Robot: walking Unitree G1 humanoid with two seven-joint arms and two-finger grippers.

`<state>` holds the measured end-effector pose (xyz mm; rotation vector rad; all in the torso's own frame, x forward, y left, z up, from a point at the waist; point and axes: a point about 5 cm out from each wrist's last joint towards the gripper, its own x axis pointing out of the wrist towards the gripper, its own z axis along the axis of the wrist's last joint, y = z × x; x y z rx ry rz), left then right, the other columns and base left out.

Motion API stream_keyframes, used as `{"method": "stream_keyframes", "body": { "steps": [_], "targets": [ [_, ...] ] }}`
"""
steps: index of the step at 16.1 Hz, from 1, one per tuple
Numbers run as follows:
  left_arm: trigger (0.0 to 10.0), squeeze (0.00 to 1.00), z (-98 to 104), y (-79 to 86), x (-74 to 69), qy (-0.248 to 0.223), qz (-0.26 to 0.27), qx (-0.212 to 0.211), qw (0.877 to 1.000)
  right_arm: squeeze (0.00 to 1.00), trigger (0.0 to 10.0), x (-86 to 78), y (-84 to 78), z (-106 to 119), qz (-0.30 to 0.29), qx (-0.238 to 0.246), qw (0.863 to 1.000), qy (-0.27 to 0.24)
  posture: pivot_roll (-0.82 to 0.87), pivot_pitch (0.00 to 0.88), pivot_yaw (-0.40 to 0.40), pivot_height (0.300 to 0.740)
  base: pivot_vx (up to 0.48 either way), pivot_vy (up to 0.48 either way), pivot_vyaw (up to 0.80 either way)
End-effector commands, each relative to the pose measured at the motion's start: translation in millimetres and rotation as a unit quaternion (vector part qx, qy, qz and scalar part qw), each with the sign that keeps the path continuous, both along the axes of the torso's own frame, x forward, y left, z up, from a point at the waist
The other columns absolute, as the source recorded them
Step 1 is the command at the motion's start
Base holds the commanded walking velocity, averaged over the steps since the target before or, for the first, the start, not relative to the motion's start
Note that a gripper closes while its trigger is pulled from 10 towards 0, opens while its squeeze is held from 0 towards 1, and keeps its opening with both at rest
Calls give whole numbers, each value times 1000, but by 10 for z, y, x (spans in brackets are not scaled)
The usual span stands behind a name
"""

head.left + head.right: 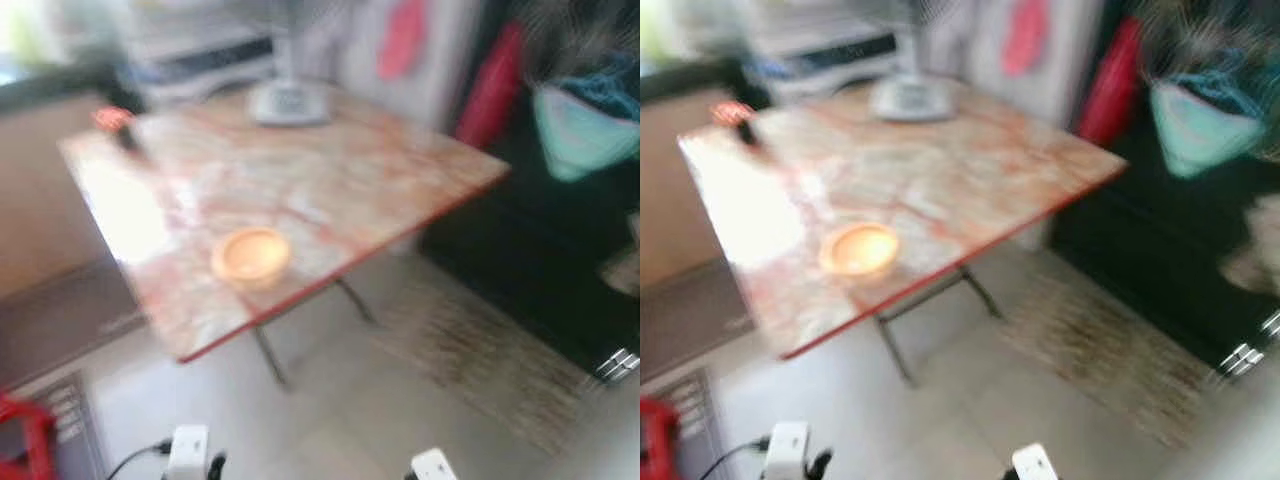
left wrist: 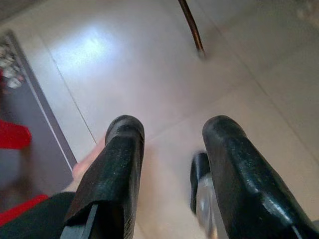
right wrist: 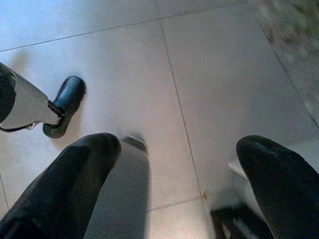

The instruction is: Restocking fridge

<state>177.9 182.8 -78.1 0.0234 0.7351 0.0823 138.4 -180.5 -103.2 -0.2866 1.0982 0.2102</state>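
Left gripper (image 2: 172,137) and right gripper (image 3: 179,149) hang low over tiled floor (image 3: 209,74), fingers spread wide, empty — marble-pattern table (image 1: 330,180) with orange bowl (image 1: 251,255) ahead, above them

1. We see a marble-patterned table (image 1: 300,180) straight ahead, its thin metal legs (image 1: 270,360) reaching down to the tiled floor (image 1: 330,420).
2. An orange bowl (image 1: 251,255) sits near the table's close edge; a pale round thing (image 1: 288,102) stands at the far side, with bare tabletop between them.
3. A dark cabinet (image 1: 540,270) blocks the right, a patterned rug (image 1: 480,360) before it.
4. Something red (image 1: 25,425) stands low on the left.
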Motion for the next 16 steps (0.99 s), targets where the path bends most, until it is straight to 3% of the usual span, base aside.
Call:
{"method": "stream_keyframes", "body": {
  "steps": [1, 4, 7, 9, 11, 14, 15, 16],
  "targets": [
    [10000, 0, -5, 12, -22, -1, -1, 6, 1000, 0, 10000, 13, -53, 7, -5, -11, 1000, 2, -30, 0, 27, 740, 0, 0, 800],
    [10000, 0, 106, 11, 135, -50, -6, 10, 999, 0, 10000, 71, -66, 29, -16, -9, 1000, -4, -26, 0, 27, 740, 0, 0, 0],
    [10000, 0, 358, 11, 367, -153, -19, 32, 987, 0, 10000, 97, -131, 46, -13, -17, 1000, -3, -21, 0, 26, 740, 0, 0, 0],
    [10000, 0, 466, 6, 410, -194, -24, 46, 980, 0, 10000, 106, -140, 50, -11, -19, 1000, -4, -22, 0, 29, 740, 0, 0, 0],
    [10000, 0, 507, 9, 353, -216, -21, 56, 975, 0, 10000, 108, -143, 51, -5, -21, 1000, -3, -20, 4, 32, 740, 0, 0, 0],
    [10000, 0, 595, 10, 155, -253, -24, 73, 964, 0, 10000, 96, -156, 49, 7, -26, 1000, 1, -18, 10, 31, 740, 0, 0, 0],
    [10000, 0, 725, 41, -11, -279, -12, 98, 955, 0, 10000, 98, -153, 48, 11, -28, 1000, 1, -15, 14, 29, 740, 0, 0, 0],
    [10000, 0, 797, 88, -68, -289, 4, 112, 951, 0, 10000, 100, -149, 49, 13, -29, 999, 1, -12, 15, 28, 740, 0, 0, 0]
  ]
}}
